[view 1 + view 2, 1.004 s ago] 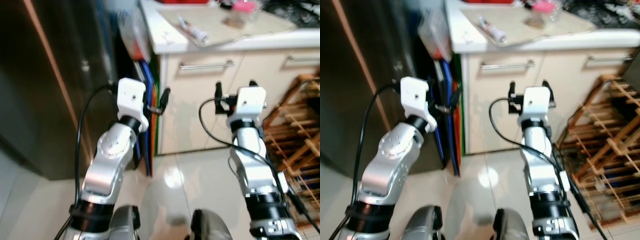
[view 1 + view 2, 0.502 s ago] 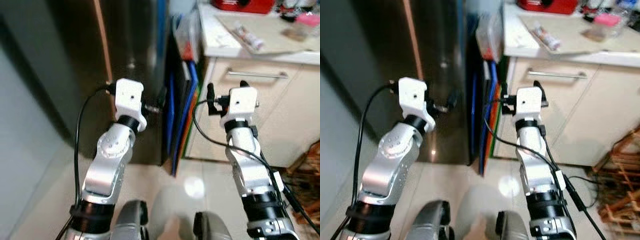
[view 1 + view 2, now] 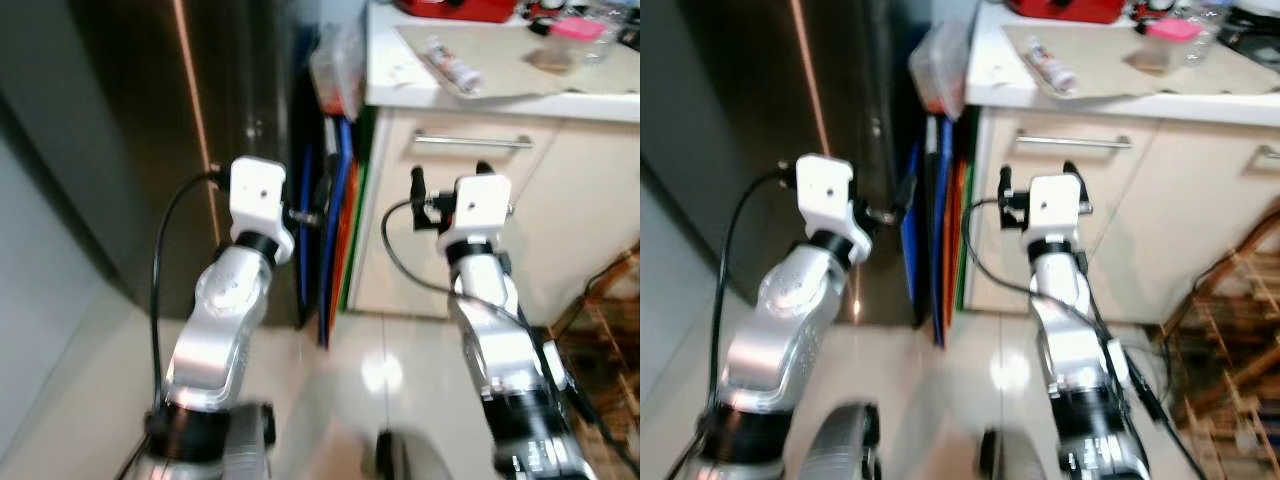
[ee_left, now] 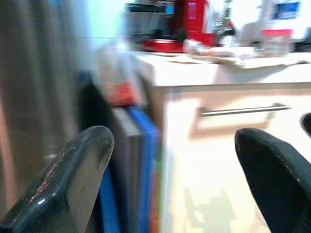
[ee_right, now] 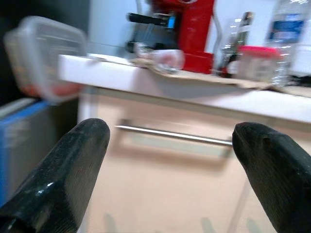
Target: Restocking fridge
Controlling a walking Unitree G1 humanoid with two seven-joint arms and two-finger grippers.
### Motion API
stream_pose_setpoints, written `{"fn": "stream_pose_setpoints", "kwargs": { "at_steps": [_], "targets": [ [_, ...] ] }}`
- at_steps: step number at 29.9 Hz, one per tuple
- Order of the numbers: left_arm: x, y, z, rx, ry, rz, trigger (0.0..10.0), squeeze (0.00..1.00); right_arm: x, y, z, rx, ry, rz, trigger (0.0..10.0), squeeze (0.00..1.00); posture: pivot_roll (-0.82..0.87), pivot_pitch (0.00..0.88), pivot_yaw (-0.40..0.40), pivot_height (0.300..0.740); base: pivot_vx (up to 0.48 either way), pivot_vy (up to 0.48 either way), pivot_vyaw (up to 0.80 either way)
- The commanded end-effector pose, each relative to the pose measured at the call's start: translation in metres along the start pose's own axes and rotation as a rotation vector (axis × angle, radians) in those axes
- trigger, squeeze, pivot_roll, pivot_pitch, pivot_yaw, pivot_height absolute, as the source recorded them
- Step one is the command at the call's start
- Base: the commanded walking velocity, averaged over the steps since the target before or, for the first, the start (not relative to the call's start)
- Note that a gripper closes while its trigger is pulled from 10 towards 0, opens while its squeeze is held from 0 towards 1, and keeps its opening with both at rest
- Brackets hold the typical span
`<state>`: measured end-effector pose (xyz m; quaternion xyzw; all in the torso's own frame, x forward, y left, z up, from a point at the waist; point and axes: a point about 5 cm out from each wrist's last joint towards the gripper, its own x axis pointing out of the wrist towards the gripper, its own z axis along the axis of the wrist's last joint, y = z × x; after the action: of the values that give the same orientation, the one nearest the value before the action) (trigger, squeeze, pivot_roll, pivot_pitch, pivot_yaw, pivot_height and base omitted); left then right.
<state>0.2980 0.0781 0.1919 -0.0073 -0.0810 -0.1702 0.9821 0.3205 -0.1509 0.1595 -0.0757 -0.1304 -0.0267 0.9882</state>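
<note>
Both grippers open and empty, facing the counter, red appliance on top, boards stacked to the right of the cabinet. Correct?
Not quite: the left eye view shows the boards stacked to the left of the cabinet, between it and the dark fridge. The left gripper and right gripper are open and empty, and the red appliance is on the counter.

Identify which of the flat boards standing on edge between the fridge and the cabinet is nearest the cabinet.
The green board: it stands right against the cabinet's side, with the orange board and blue board beyond it toward the fridge.
</note>
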Motion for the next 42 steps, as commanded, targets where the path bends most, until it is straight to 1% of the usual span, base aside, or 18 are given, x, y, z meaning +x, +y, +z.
{"fn": "stream_pose_setpoints", "kwargs": {
  "at_steps": [1,4,6,8,10,11,14,17,19,22,24,25,26,27,29,35,42],
  "targets": [
    [0.001,0.01,0.001,0.012,0.003,0.032,10.0,0.0,0.002,0.008,0.005,0.021,-0.017,0.015,10.0,0.0,-0.01,0.023,0.001,0.65,0.289,-0.382,0.0],
    [0.002,0.014,0.003,0.034,-0.011,0.061,10.0,0.0,0.003,0.008,0.005,0.023,-0.017,0.015,10.0,0.0,-0.01,0.025,0.003,0.65,0.21,-0.237,0.0],
    [0.004,0.017,0.0,0.034,0.009,0.086,10.0,0.0,0.002,0.009,0.006,0.029,-0.018,0.018,10.0,0.0,-0.01,0.025,0.005,0.65,0.0,0.0,0.0],
    [0.003,0.02,0.001,0.024,0.001,0.103,10.0,0.0,0.001,0.01,0.01,0.04,-0.052,0.031,10.0,0.0,-0.02,0.026,0.008,0.65,0.0,0.0,0.0],
    [0.0,0.024,0.002,0.036,-0.013,0.117,10.0,0.0,0.0,0.012,0.018,0.026,-0.105,0.053,10.0,0.0,-0.02,0.028,0.01,0.65,0.0,0.0,0.0],
    [0.0,0.024,0.002,0.036,-0.013,0.117,10.0,0.0,0.0,0.012,0.018,0.026,-0.105,0.053,10.0,0.0,-0.02,0.028,0.01,0.65,0.0,0.0,0.0],
    [-0.007,0.041,0.001,0.071,-0.003,0.168,10.0,0.0,-0.002,0.011,0.022,0.042,-0.117,0.051,10.0,0.0,-0.01,0.036,0.01,0.65,0.0,0.0,0.0],
    [-0.011,0.05,0.003,0.08,0.0,0.198,10.0,0.0,-0.005,0.011,0.021,0.049,-0.106,0.051,10.0,0.0,-0.01,0.041,0.01,0.65,0.0,0.0,0.0],
    [-0.011,0.049,0.007,0.072,-0.013,0.197,10.0,0.0,-0.008,0.01,0.019,0.049,-0.101,0.056,10.0,0.0,0.0,0.042,0.009,0.65,0.0,0.0,0.0],
    [-0.005,0.04,0.017,0.059,-0.052,0.177,10.0,0.0,-0.008,0.012,0.021,0.051,-0.11,0.062,10.0,0.0,-0.01,0.039,0.011,0.65,0.404,0.194,0.0],
    [-0.004,0.038,0.019,0.06,-0.057,0.169,10.0,0.0,-0.007,0.013,0.024,0.054,-0.121,0.066,10.0,0.0,-0.01,0.039,0.011,0.65,0.454,0.0,0.0],
    [-0.002,0.034,0.021,0.06,-0.061,0.146,10.0,0.0,-0.006,0.016,0.03,0.055,-0.146,0.074,10.0,0.0,-0.01,0.039,0.015,0.65,0.469,0.0,0.0],
    [-0.002,0.034,0.021,0.06,-0.061,0.146,10.0,0.0,-0.006,0.016,0.03,0.055,-0.146,0.074,10.0,0.0,-0.01,0.039,0.015,0.65,0.469,0.0,0.0],
    [-0.002,0.03,0.02,0.068,-0.061,0.12,10.0,0.0,-0.005,0.017,0.033,0.057,-0.152,0.076,10.0,0.0,-0.01,0.044,0.017,0.65,0.472,0.0,0.0],
    [-0.003,0.027,0.02,0.057,-0.061,0.094,10.0,0.0,-0.005,0.018,0.033,0.059,-0.154,0.075,10.0,0.0,-0.01,0.045,0.019,0.65,0.48,0.0,0.0],
    [-0.002,0.023,0.021,0.04,-0.06,0.079,10.0,0.0,-0.005,0.017,0.032,0.061,-0.155,0.075,10.0,0.0,-0.01,0.037,0.023,0.65,0.48,0.0,0.0],
    [-0.001,0.022,0.021,0.028,-0.059,0.068,10.0,0.0,-0.004,0.019,0.034,0.063,-0.162,0.072,10.0,0.0,-0.01,0.031,0.027,0.65,0.48,0.0,0.0]
  ]
}}
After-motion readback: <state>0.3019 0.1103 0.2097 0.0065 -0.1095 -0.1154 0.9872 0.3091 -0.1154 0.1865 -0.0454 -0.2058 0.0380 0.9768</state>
